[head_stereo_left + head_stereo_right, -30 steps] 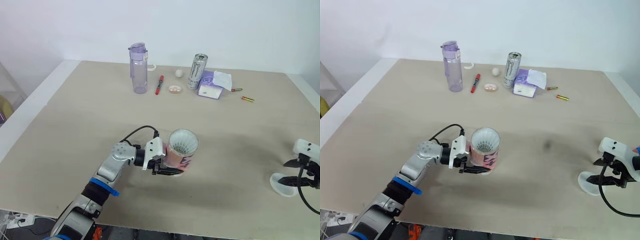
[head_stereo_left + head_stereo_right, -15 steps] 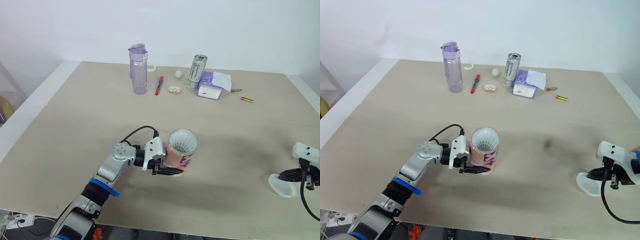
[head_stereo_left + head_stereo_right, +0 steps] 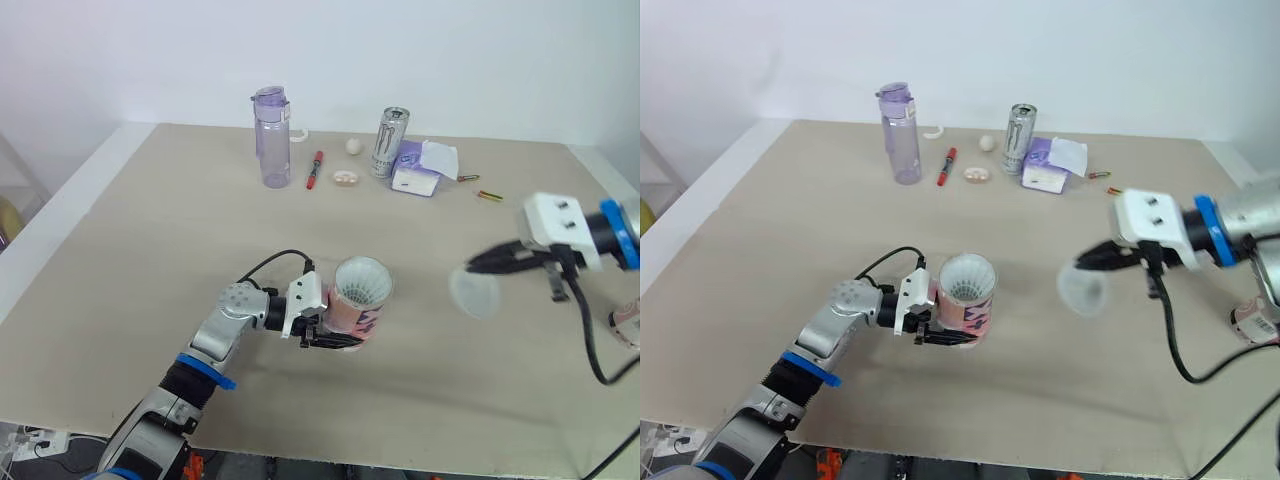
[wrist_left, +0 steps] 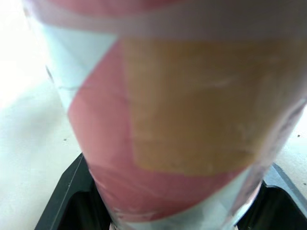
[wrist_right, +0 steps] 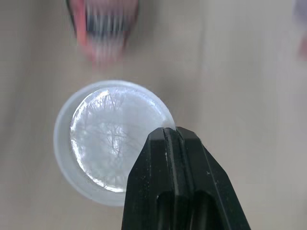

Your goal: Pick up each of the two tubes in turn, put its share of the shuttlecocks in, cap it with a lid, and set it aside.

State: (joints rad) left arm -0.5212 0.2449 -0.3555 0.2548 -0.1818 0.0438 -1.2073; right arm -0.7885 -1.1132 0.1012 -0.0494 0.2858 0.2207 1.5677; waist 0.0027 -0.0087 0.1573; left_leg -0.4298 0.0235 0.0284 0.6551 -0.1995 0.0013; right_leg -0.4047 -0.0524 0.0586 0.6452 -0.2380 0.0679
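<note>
Two grippers were observed, each engaged.

Left eye view: the left gripper (image 3: 338, 339) had its black fingers closed around the lower part of the pink-and-white cardboard tube (image 3: 352, 316), which stood roughly upright over the beige table (image 3: 150, 230), near its front middle. The tube's mouth was open and uncapped, with white shuttlecock feathers (image 3: 362, 284) filling it. The right gripper (image 3: 478, 264) held the translucent round plastic lid (image 3: 474, 294) by its rim, raised off the table, to the right of the tube and apart from it.

Left wrist view: the tube (image 4: 192, 120) sat between the two fingers (image 4: 67, 201), one on each side of its base.

Right wrist view: the fingers (image 5: 172, 182) were pressed together, pinching the edge of the lid (image 5: 108, 139), whose disc faced the camera.
</note>
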